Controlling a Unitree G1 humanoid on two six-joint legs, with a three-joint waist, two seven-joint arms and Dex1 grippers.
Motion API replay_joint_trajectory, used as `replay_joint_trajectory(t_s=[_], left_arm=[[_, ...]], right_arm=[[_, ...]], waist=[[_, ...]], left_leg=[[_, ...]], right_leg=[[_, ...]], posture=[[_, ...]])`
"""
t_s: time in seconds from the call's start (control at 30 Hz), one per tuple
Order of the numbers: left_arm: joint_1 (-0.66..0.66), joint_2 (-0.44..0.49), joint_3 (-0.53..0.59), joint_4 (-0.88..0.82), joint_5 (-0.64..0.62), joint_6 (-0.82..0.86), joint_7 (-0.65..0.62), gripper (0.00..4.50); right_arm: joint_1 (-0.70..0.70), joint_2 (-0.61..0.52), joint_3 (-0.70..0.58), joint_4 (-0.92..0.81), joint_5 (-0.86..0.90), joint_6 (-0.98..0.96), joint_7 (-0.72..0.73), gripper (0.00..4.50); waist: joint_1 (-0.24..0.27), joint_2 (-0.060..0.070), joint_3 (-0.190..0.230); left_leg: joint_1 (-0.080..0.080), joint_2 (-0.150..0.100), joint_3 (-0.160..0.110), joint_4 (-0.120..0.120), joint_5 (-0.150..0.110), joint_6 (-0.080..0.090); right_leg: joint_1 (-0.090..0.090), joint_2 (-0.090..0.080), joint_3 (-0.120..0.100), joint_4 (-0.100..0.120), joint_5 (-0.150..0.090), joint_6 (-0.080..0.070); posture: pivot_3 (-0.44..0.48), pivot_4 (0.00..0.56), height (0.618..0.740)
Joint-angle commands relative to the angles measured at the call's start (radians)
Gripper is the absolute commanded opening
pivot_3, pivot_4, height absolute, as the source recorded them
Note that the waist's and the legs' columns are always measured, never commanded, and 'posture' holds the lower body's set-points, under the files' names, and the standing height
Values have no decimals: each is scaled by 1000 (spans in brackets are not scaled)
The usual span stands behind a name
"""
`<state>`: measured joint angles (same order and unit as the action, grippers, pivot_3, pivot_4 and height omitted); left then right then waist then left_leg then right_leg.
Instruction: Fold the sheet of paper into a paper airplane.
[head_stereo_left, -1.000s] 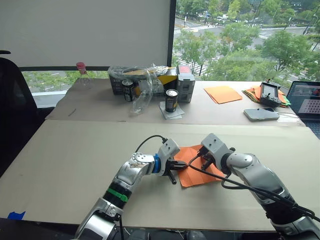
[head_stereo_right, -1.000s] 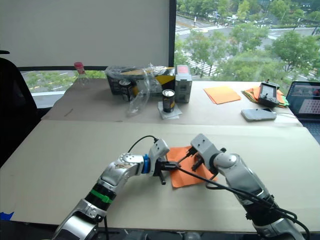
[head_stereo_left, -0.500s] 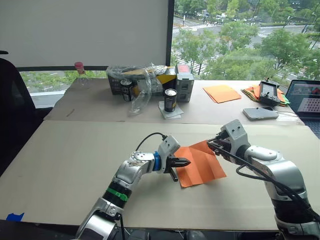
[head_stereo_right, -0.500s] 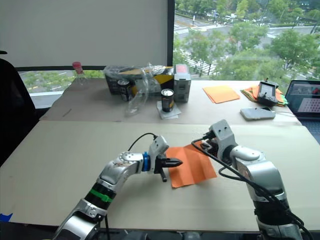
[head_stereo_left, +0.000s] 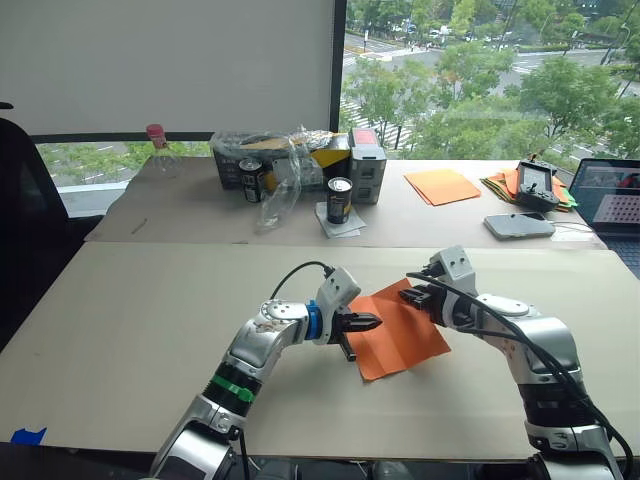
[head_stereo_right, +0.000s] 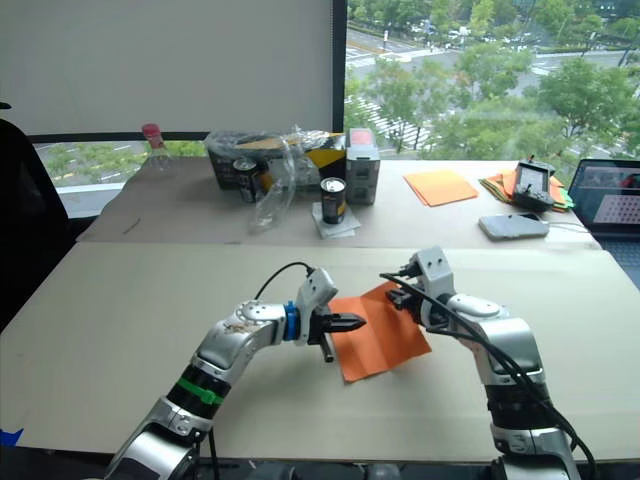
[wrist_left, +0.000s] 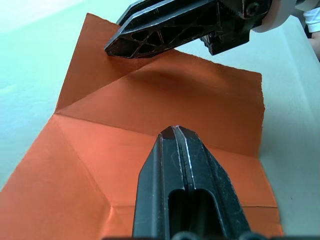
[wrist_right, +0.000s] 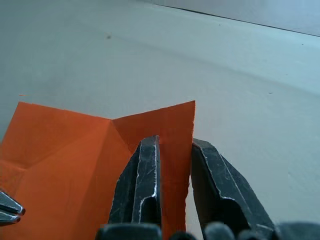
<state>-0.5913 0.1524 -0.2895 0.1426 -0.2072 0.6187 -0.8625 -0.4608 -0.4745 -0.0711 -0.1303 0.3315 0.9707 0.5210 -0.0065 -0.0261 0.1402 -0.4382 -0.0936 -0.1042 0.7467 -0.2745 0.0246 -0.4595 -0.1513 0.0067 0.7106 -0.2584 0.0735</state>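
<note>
Right gripper has pulled back from over the sheet's middle to its far right corner, jaws now straddling that raised edge of the sheet of paper but not yet clamped. Left gripper, jaws clenched and empty, hovers just above the sheet's left-middle. Paper lies creased and bent between both arms, long axis running diagonally from near-left to far-right, so the right arm looks nearer the loose corner for the next fold.
</note>
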Motion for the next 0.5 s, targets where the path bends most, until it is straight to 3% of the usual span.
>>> replay_joint_trajectory(t_s=[0.03, 0.2, 0.5], left_arm=[[-4, 29, 45, -35, -25, -3, 6, 0], [16, 81, 81, -62, -44, 2, 10, 0], [43, 110, 86, -118, -76, 22, 7, 0]], right_arm=[[34, 50, -64, -79, 66, 20, -22, 32], [136, 170, -141, -181, 122, 73, -133, 32], [166, 416, -230, -292, 181, 118, -358, 32]], waist=[[-1, 0, 0], [-5, 0, 0], [-6, 1, 0]], left_leg=[[0, 0, 0, 0, 0, 0], [0, 0, 0, -1, 0, 0], [0, 0, 0, 0, 0, 0]], right_leg=[[0, 0, 0, 0, 0, 0], [-1, 0, 1, 1, 0, 0], [-2, 0, 1, 4, 0, 0]], posture=[[0, 150, 670], [0, 150, 670], [0, 150, 670]])
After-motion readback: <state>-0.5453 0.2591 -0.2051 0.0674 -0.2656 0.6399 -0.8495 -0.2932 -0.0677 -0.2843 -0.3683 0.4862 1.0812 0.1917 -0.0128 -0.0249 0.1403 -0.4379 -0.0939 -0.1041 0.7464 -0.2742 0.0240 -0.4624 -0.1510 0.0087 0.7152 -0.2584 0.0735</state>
